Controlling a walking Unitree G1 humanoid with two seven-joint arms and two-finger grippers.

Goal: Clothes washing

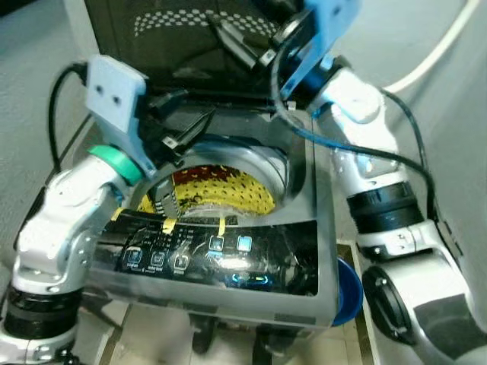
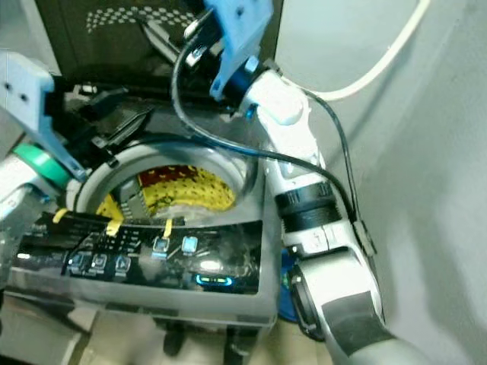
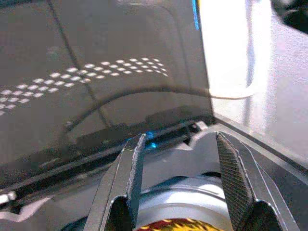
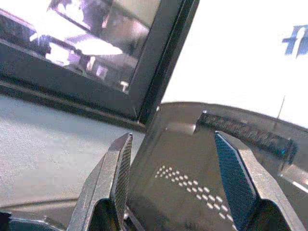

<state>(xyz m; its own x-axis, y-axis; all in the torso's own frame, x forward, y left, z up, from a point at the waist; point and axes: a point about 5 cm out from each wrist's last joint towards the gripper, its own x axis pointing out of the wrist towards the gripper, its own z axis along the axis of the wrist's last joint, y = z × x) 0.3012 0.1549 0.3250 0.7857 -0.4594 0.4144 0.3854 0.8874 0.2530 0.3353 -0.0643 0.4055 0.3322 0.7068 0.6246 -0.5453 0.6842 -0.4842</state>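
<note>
A grey top-loading washing machine (image 1: 304, 251) stands before me with its dark lid (image 1: 152, 46) raised at the back. Yellow and red clothes (image 1: 228, 190) lie in the drum. My left gripper (image 1: 190, 114) hovers open over the drum's back left rim, pointing at the lid; between its fingers (image 3: 132, 173) I see the lid's inner face and a bit of the clothes (image 3: 180, 225). My right gripper (image 1: 240, 46) is up at the lid's top edge, open. In the right wrist view the gripper (image 4: 172, 137) has the dotted lid (image 4: 192, 183) between its spread fingers.
The lit control panel (image 1: 213, 258) with yellow tape strips runs along the machine's front. A blue basin (image 1: 348, 293) sits low at the machine's right side. A white hose (image 1: 437, 49) curves up the grey wall on the right. Grey wall also closes in on the left.
</note>
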